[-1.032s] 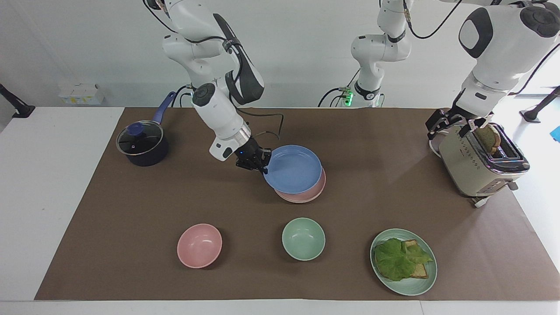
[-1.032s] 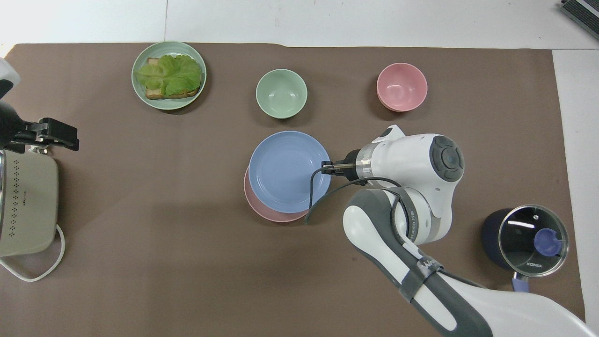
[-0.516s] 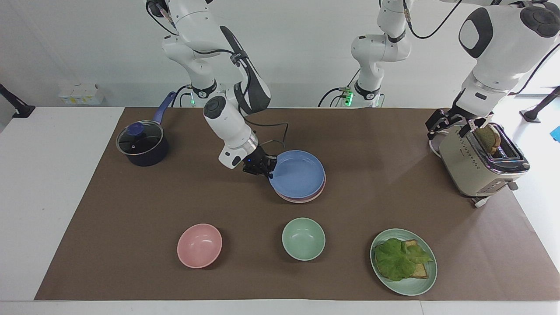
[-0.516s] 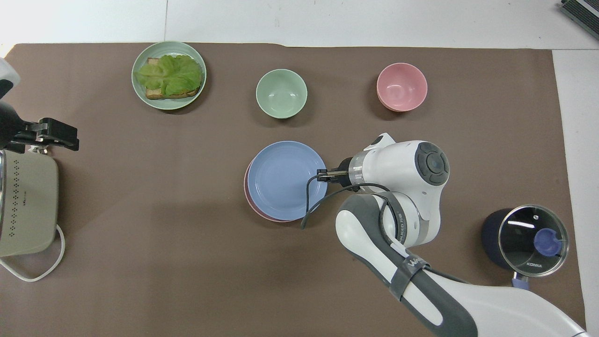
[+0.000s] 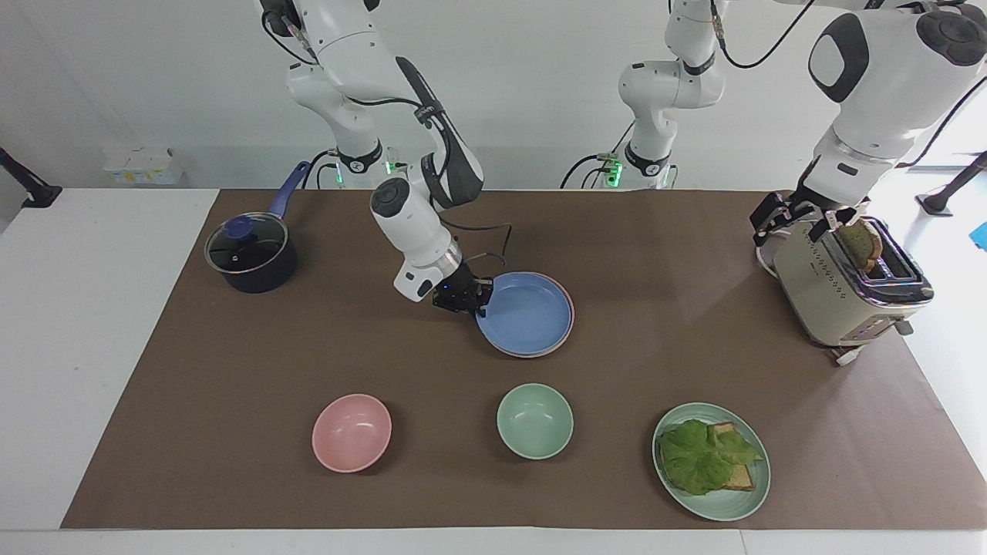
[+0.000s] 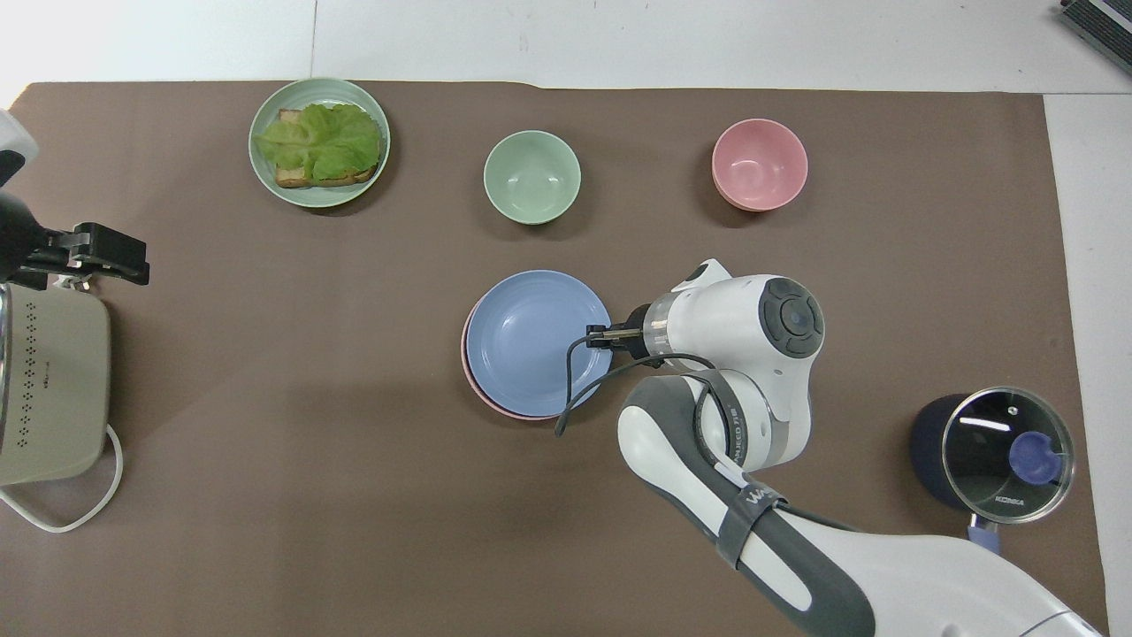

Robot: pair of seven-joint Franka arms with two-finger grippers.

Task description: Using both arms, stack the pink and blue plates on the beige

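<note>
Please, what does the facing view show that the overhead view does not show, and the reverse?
Only the facing view shows the brown toast slice that stands in the slot of the boxy beige toaster. Only the overhead view shows the whole of the toaster's white cord loop and the lettering on the round glass lid of the dark pot. Both show the round cornflower-blue plate lying on the pale pink plate, the right gripper at the blue plate's rim, and the left gripper at the toaster.
</note>
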